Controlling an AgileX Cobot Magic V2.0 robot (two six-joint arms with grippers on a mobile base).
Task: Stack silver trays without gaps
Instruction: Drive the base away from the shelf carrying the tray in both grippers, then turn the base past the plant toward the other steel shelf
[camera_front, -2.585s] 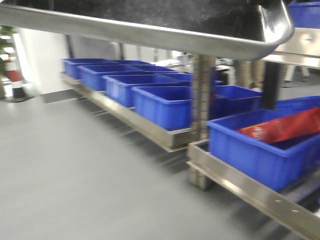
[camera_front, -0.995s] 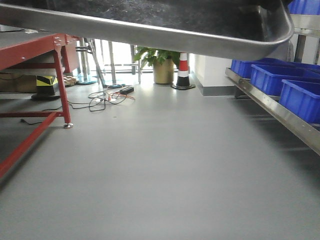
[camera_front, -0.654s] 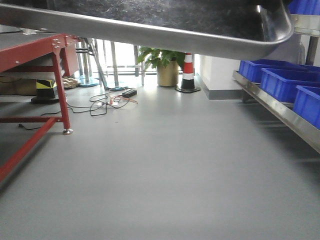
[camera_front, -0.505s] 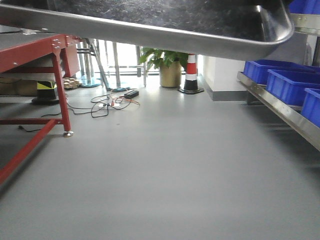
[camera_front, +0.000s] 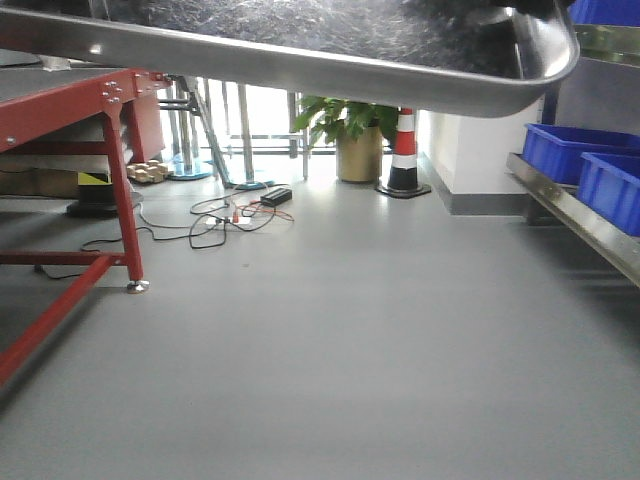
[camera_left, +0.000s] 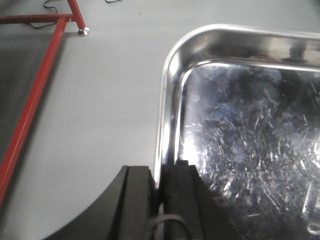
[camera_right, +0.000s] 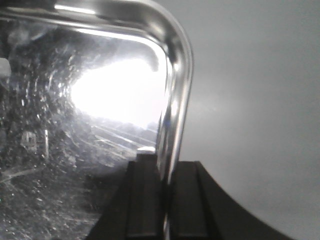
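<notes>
Left pincer (camera_left: 159, 200) and right pincer (camera_right: 165, 200) clenched on opposite rims of one silver tray (camera_front: 300, 68), held aloft near the red bench (camera_front: 70, 100). Transport step, I'd say; next: find the unseen second tray, align squarely.

The silver tray (camera_left: 240, 150) is shiny, scuffed metal; the floor (camera_front: 350, 350) looks smooth and matt

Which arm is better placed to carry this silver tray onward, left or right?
Neither alone; probably both. The left end effector is shut on the silver tray at its left rim, the right end effector on the opposite rim. Releasing either side would likely tip it.
</notes>
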